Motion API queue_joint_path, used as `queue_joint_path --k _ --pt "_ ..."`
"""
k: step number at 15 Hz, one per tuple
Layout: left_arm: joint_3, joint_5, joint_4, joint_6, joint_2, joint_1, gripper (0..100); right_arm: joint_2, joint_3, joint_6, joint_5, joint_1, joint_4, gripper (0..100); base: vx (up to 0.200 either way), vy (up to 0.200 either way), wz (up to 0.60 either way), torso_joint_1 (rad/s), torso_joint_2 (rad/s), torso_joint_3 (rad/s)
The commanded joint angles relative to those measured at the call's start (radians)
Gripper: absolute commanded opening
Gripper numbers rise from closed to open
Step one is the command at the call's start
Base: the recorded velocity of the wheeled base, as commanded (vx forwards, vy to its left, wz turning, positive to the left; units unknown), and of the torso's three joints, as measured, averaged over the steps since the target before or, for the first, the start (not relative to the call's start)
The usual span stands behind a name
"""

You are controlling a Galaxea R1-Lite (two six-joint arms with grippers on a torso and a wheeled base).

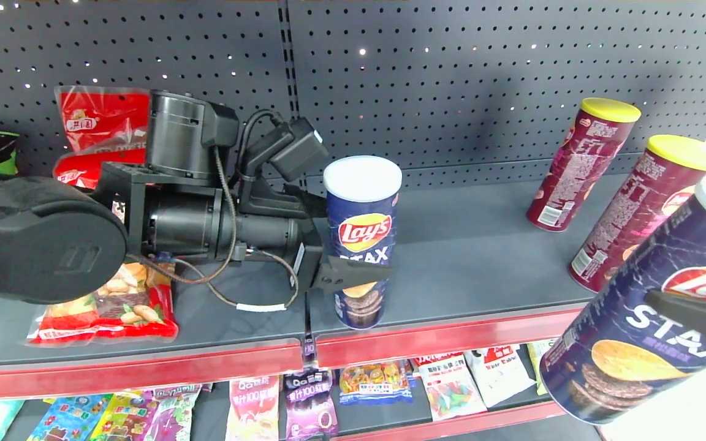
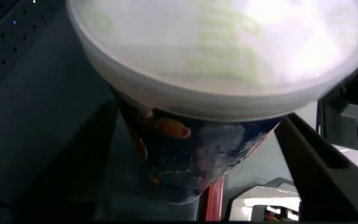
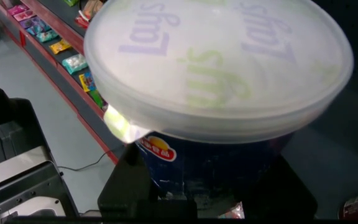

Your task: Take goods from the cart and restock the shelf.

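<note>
A blue chip can [image 1: 362, 228] with a white lid stands upright on the grey shelf [image 1: 469, 251], close to its red front edge. My left gripper [image 1: 360, 273] comes in from the left and is open around the can's lower half, one dark finger [image 1: 347, 275] across its front. From the left wrist, that can [image 2: 229, 56] sits between the fingers [image 2: 309, 162]. At the lower right, in front of the shelf, my right gripper [image 1: 659, 306] is shut on a second blue chip can [image 1: 629, 361], held tilted in the air. That can's lid [image 3: 216, 62] faces the right wrist camera.
Two maroon cans with yellow lids [image 1: 580, 165] [image 1: 641, 211] lean at the shelf's right end. Red snack bags [image 1: 105, 122] [image 1: 108, 309] lie at the left, behind and under my left arm. Bare shelf lies between the blue can and the maroon ones. Several packets [image 1: 371, 383] fill the lower shelf.
</note>
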Motion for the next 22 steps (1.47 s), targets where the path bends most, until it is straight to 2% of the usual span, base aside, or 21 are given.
queue_joint_path --k 1,4,5,6,8,9,10,11,12,13,14,15,19,22 --pt "0.048 0.008 -0.004 0.0 -0.031 0.003 100 0.05 -0.013 -0.002 0.0 0.001 -0.004 0 0.0 0.0 0.0 0.0 0.0 0.0" --pt "0.243 0.04 -0.007 -0.001 -0.161 0.04 100 0.195 -0.131 -0.005 0.005 0.006 -0.005 0 0.0 0.0 0.0 0.0 0.0 0.0" --pt "0.329 0.052 -0.007 -0.003 -0.236 0.073 100 0.282 -0.214 -0.007 0.01 0.007 -0.005 0 0.0 0.0 0.0 0.0 0.0 0.0" --pt "0.357 0.052 -0.007 -0.003 -0.267 0.087 100 0.32 -0.249 -0.008 0.011 0.009 -0.007 0 0.0 0.0 0.0 0.0 0.0 0.0" --pt "0.452 0.054 -0.005 -0.004 -0.378 0.161 100 0.481 -0.399 -0.007 0.02 0.009 -0.007 0 0.0 0.0 0.0 0.0 0.0 0.0" --pt "0.452 0.054 -0.005 -0.004 -0.378 0.161 100 0.481 -0.399 -0.007 0.02 0.009 -0.007 0 0.0 0.0 0.0 0.0 0.0 0.0" --pt "0.535 0.054 -0.002 -0.012 -0.465 0.201 100 0.601 -0.518 -0.007 0.048 0.009 -0.007 0 0.0 0.0 0.0 0.0 0.0 0.0" --pt "0.585 0.055 -0.002 -0.052 -0.529 0.202 100 0.71 -0.63 -0.01 0.054 0.009 -0.007 0 0.0 0.0 0.0 0.0 0.0 0.0" --pt "0.596 0.055 -0.004 -0.07 -0.549 0.202 100 0.745 -0.672 -0.011 0.054 0.009 -0.007 0 0.0 0.0 0.0 0.0 0.0 0.0" --pt "0.607 0.075 -0.004 -0.107 -0.589 0.202 100 0.836 -0.784 -0.018 0.053 0.007 -0.011 0 0.0 0.0 0.0 0.0 0.0 0.0" --pt "0.607 0.08 -0.004 -0.109 -0.592 0.202 100 0.844 -0.795 -0.018 0.053 0.007 -0.011 0 0.0 0.0 0.0 0.0 0.0 0.0" --pt "0.605 0.098 -0.002 -0.141 -0.631 0.202 100 0.932 -0.889 -0.016 0.057 0.009 -0.011 0 0.0 0.0 0.0 0.0 0.0 0.0" --pt "0.613 0.1 0.001 -0.141 -0.652 0.202 100 1.072 -1.03 -0.018 0.083 0.039 -0.01 0 0.0 0.0 0.0 0.0 0.0 0.0" --pt "0.641 0.126 -0.001 -0.141 -0.658 0.201 100 1.136 -1.09 -0.019 0.088 0.072 -0.008 0 0.0 0.0 0.0 0.0 0.0 0.0"
